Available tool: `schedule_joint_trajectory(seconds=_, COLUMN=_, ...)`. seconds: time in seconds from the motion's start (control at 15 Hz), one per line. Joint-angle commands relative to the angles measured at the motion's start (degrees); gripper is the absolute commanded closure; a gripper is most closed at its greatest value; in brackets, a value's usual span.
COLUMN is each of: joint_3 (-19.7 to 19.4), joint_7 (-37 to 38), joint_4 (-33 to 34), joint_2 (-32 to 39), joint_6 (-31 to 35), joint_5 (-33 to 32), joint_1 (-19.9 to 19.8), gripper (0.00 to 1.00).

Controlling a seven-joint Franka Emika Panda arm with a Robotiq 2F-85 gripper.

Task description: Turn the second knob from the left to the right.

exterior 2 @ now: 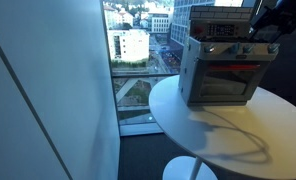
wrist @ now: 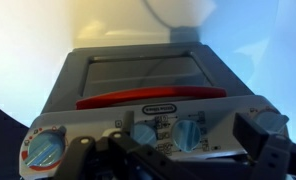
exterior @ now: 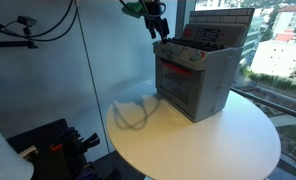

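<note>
Round white table (exterior: 243,140) was recorded beneath the toy oven (exterior: 196,78), which was stood upright on it. A cable's shadow (exterior: 134,113) was seen lying on the tabletop just in front of the oven door. In both exterior views the gripper (exterior: 159,36) was found at the oven's top front edge, over the control panel, pointed downward.

In the wrist view the oven was looked down on from above. The red handle (wrist: 153,97) was shown farther up the door and the control row nearer the camera. The jaws were seen spread wide with nothing held, and dark fingers (wrist: 253,135) were noted at either side of the panel's middle.

Four controls were counted across the panel:
- large dial (wrist: 43,150) at one end
- second knob (wrist: 143,133) next to it
- third knob (wrist: 186,133) beside that
- end knob (wrist: 273,122)

Whether the wrist view was mirrored could not be told. The second knob was placed just below the fingertips, between them, and offset toward the dial end. Its axis was judged to stand out from the panel face. A slight shift toward the dial was judged necessary before closing and twisting
</note>
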Motion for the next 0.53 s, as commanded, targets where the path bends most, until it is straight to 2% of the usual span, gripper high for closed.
schedule_joint_trajectory(seconds=0.0, joint_3=-0.54, joint_7=-1.10, joint_4=0.94, joint_2=1.66, joint_6=2.17, joint_5=0.72, joint_1=0.55, gripper=0.00)
schedule_joint_trajectory(seconds=0.47, joint_3=-0.35, joint_7=-2.10, joint_4=1.33, joint_2=4.64, joint_6=7.03, joint_5=1.09, joint_1=1.07, gripper=0.00)
